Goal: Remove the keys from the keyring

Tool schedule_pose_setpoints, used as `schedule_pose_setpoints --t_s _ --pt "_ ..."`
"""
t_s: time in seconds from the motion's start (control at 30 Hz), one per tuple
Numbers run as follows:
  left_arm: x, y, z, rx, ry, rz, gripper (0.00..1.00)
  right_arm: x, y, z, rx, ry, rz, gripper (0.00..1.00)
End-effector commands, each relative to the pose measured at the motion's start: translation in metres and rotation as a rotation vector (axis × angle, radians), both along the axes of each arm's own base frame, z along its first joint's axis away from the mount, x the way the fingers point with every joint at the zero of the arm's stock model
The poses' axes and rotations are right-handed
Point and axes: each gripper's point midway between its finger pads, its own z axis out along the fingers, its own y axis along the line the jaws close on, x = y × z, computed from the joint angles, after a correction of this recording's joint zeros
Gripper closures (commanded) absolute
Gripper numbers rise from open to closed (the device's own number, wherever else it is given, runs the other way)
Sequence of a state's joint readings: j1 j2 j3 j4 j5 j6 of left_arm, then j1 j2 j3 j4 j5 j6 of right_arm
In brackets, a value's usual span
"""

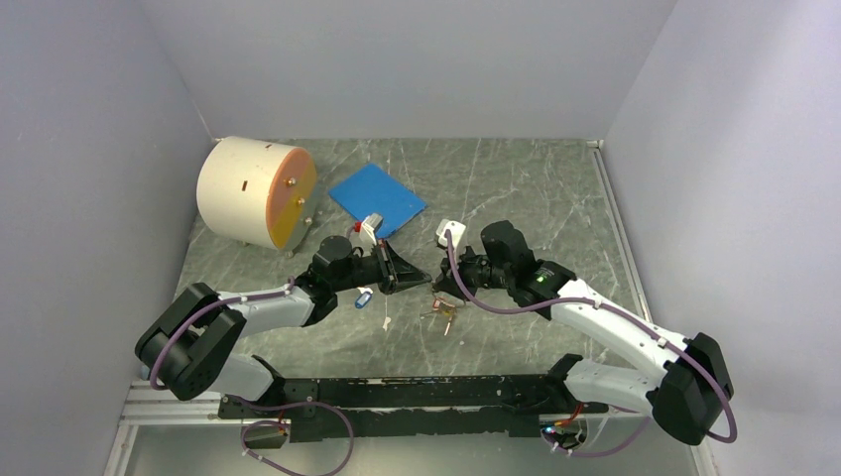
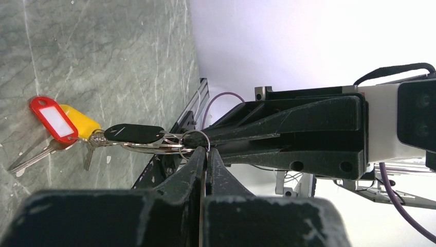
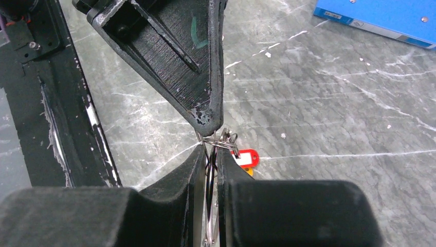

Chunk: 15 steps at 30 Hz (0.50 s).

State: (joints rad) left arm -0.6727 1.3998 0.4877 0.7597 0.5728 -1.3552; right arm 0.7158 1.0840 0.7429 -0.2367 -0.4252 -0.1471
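Observation:
The keyring is a thin silver wire loop held above the table between both grippers. My left gripper is shut, pinching a small loop of it. My right gripper is shut on the ring's wire, with the black-headed key beside its fingers. A red tag, a yellow tag and a silver key hang from the bunch. The red tag also shows in the right wrist view. In the top view the two grippers meet tip to tip, and the keys dangle below.
A cream and orange drum lies at the back left. A blue square pad lies behind the grippers. A blue-and-white tag lies below the left gripper. A white camera sits on the right gripper.

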Motion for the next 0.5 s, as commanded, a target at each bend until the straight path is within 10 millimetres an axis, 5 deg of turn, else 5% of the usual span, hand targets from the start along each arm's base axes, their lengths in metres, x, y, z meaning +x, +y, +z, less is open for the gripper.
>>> schedule_pose_setpoints --t_s 0.0,0.47 --pt "-0.001 0.0 0.022 -0.054 -0.072 -0.005 0.97 0.024 -0.005 0.02 0.028 -0.085 -0.124 1.0" --pt "-0.004 -0.005 0.027 -0.078 -0.12 -0.025 0.97 0.05 -0.024 0.027 -0.017 -0.107 -0.32 1.0"
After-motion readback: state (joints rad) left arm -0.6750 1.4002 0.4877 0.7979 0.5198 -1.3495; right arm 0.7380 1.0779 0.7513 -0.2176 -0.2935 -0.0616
